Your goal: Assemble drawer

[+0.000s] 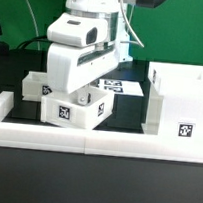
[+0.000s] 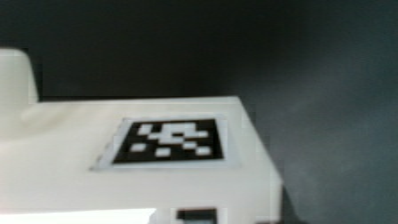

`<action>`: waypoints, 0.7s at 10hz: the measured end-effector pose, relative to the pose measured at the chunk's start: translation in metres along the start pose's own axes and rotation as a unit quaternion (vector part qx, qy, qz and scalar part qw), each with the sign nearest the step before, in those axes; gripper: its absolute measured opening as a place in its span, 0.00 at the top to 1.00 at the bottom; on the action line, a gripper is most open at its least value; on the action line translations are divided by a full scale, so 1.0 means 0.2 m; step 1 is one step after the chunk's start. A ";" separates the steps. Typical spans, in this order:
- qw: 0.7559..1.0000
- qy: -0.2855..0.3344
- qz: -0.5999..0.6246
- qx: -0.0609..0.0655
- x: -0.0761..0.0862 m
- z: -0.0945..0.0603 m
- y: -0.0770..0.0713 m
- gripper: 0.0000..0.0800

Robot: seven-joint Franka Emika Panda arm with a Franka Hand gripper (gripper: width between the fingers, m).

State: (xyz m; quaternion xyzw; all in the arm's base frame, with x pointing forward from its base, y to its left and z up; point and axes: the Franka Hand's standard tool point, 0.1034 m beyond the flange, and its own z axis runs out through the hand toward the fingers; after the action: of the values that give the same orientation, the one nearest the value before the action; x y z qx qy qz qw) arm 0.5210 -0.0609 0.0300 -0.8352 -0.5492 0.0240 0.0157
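Exterior view: the tool (image 1: 79,89) hangs low over a tagged tray (image 1: 74,109), well apart from the casing (image 1: 180,102), on the exterior view's left of it. I cannot tell whether the tool is clenched or released. Wrist view: a blurred tag (image 2: 169,142) on white plastic, close. Likely step: grasping the tray. Next, shift it toward the casing.

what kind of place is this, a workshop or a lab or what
Probably a robotics lab bench: a white robot arm over a black tabletop, a tall white plastic drawer casing and small open tray bearing square black-and-white tags, plus a flat white marker board.
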 end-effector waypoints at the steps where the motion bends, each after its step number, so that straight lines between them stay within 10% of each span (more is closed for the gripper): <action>1: 0.999 -0.004 -0.041 -0.001 0.00 0.00 0.00 0.95; 7: 0.977 -0.027 -0.209 0.002 0.02 0.00 0.01 0.95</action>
State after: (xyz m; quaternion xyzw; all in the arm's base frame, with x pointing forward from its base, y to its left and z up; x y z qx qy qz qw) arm 0.5246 -0.0583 0.0293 -0.7008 -0.7119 0.0437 0.0068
